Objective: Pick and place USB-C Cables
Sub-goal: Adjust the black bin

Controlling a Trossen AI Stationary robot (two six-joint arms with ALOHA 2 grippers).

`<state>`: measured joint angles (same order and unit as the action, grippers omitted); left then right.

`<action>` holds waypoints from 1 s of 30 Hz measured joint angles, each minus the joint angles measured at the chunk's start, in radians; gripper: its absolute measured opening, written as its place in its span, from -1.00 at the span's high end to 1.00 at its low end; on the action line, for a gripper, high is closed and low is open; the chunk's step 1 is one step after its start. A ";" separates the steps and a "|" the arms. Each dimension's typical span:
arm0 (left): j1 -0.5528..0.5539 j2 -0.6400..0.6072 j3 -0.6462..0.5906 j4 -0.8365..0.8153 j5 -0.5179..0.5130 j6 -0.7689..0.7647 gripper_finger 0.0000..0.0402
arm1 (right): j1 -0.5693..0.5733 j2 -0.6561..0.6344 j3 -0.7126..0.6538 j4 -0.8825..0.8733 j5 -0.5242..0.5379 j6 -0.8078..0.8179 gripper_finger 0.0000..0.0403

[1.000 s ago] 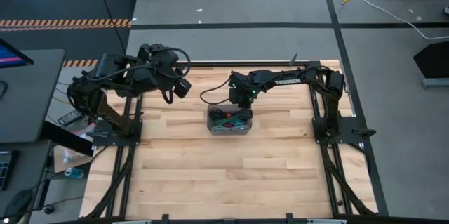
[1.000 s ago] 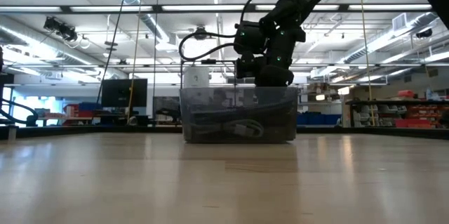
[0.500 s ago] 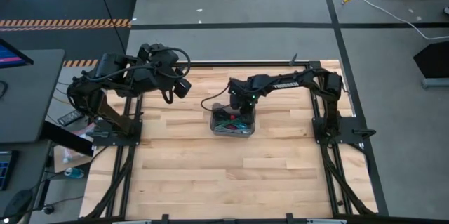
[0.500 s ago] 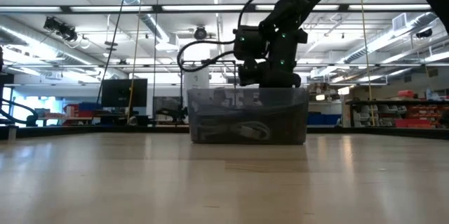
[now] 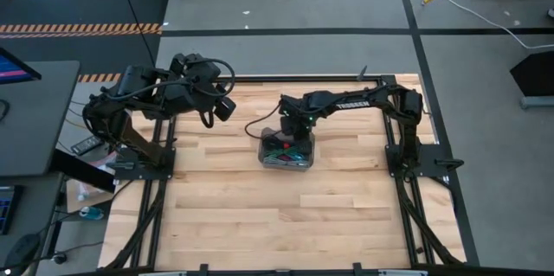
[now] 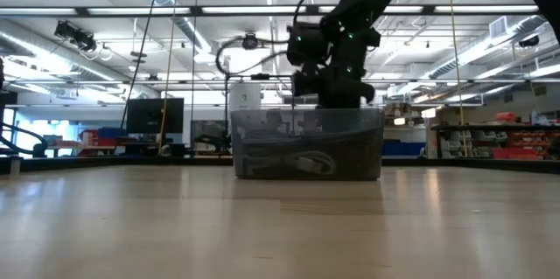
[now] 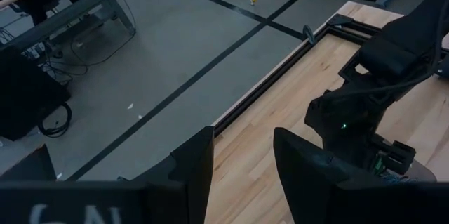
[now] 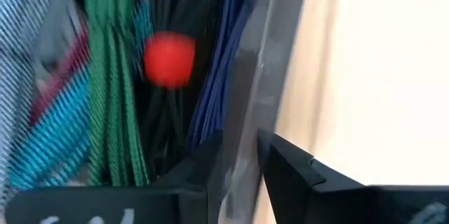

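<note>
The USB-C cables lie bundled in a grey see-through tray (image 5: 286, 151) on the wooden table: green (image 8: 112, 76), teal (image 8: 49, 147), grey (image 8: 35, 20), blue-purple (image 8: 224, 69) and a black one with a red tie (image 8: 168, 59). My right gripper (image 8: 238, 150) points down at the tray's far edge (image 5: 291, 131), open, one finger inside the tray wall (image 8: 245, 112) and one outside. My left gripper (image 5: 227, 108) hangs open and holds nothing, high over the table's far left (image 7: 242, 147). My right gripper comes from above with one finger (image 8: 200, 168) inside the tray and the other (image 8: 287, 168) outside, astride the tray's wall (image 8: 242, 133). Whether either finger touches the wall I cannot tell. The tray rests flat on the table.
The tray (image 6: 306, 143) stands near the middle of the table's far half. Bare wood (image 5: 286, 215) stretches across the near half. The table's black frame rail (image 7: 280, 69) runs along the far edge, with the floor beyond it.
The tray has slid a short way toward the table's right edge and turned slightly, with my right gripper at its far edge moving along. In the last half second the tray has stayed put, and the gripper has shifted a little back toward the left.
</note>
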<state>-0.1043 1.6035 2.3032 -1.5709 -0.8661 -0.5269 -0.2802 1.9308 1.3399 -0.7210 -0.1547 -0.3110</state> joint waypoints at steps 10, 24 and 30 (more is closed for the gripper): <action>0.000 0.000 0.000 0.000 0.000 -0.001 0.22 | 0.000 -0.004 0.222 -0.071 0.012 -0.049 0.51; 0.000 0.000 0.000 0.000 0.000 -0.003 0.22 | -0.044 -0.004 0.209 -0.066 0.015 0.000 0.99; 0.000 0.000 0.000 0.000 0.000 -0.002 0.22 | -0.051 -0.001 0.139 0.025 -0.054 0.051 0.99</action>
<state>-0.1042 1.6035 2.3032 -1.5711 -0.8661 -0.5293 -0.3317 1.9301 1.4789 -0.6957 -0.2086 -0.2597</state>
